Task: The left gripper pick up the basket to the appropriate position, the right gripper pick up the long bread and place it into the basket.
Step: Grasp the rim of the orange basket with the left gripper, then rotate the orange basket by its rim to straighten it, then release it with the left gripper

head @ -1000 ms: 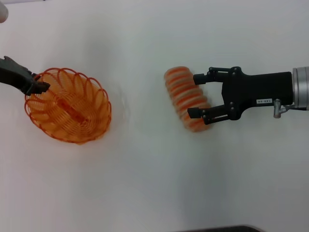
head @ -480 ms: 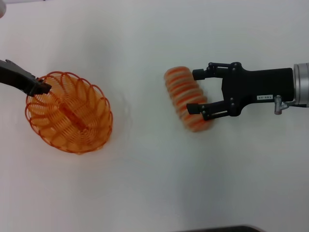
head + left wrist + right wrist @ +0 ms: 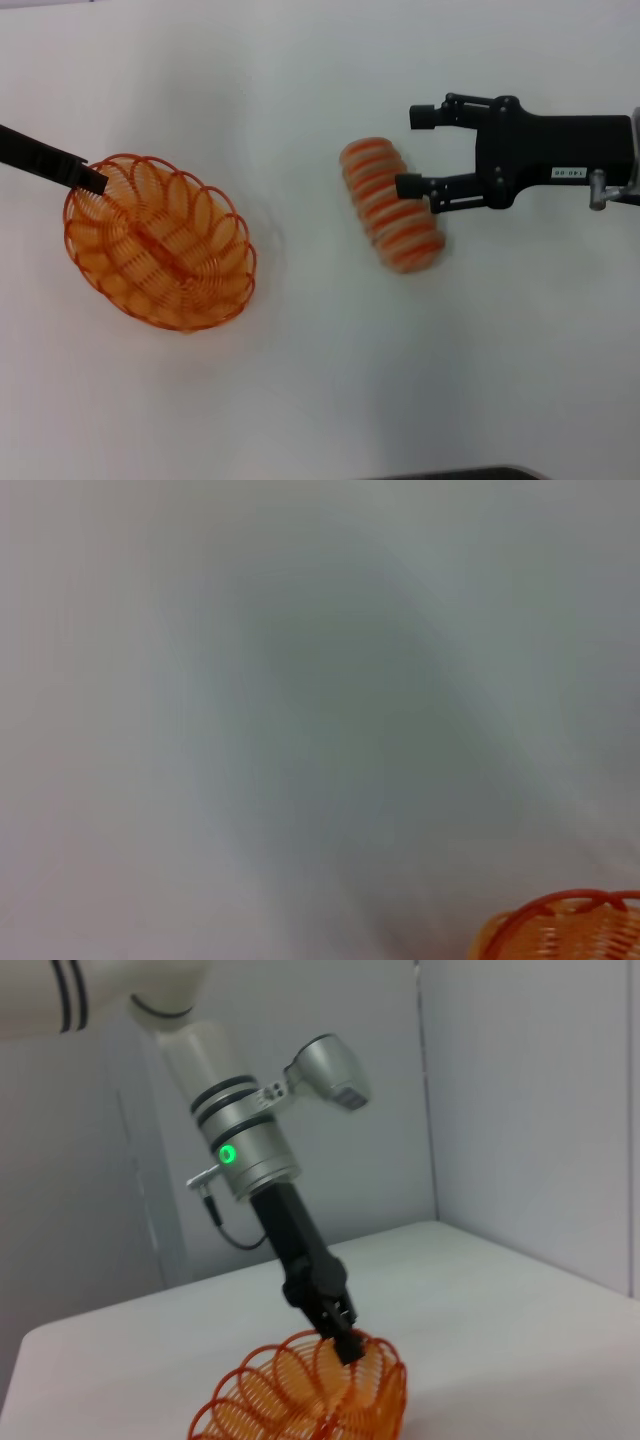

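Note:
The orange wire basket [image 3: 158, 240] sits left of centre in the head view. My left gripper [image 3: 92, 180] is shut on its far-left rim. The right wrist view shows that gripper [image 3: 340, 1335] pinching the rim of the basket [image 3: 310, 1395]. A bit of the rim [image 3: 560, 925] shows in the left wrist view. The long striped bread [image 3: 390, 205] lies on the table right of centre. My right gripper [image 3: 415, 150] is open just right of the bread's far half. Its nearer finger overlaps the bread's right edge and it holds nothing.
The white tabletop [image 3: 300, 380] surrounds everything, with a bare gap between basket and bread. A dark edge [image 3: 460, 472] shows at the bottom. In the right wrist view, grey walls [image 3: 520, 1110] stand behind the table.
The right gripper has risen, no longer straddling the bread's middle. The bread has stayed put. The basket, held by the left gripper, has shifted right and looks larger.

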{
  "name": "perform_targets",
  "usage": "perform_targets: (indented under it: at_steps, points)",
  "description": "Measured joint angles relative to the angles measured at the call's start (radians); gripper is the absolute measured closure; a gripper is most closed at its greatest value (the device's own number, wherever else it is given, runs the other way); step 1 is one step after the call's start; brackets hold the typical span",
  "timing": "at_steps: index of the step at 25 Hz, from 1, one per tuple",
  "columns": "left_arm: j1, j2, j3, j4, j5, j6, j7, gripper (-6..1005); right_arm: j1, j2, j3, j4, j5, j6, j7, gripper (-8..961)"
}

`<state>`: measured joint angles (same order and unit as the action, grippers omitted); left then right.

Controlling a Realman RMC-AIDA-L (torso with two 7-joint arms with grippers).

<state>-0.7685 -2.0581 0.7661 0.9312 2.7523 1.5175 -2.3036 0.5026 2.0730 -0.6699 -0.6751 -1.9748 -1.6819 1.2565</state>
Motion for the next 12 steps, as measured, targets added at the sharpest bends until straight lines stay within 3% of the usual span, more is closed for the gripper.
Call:
perform_targets:
  at_steps: [6, 12]
  points:
    - [-0.007, 0.0, -0.011, 0.004, -0.024, 0.051, -0.118, 911, 0.003, 0.007, 0.059, 0.002, 0.001, 0.017, 0.012, 36]
    - [-0.002, 0.004, -0.087, 0.003, -0.093, 0.093, -0.164, 921, -0.003, 0.008, 0.097, 0.014, 0.03, 0.042, 0.012, 37]
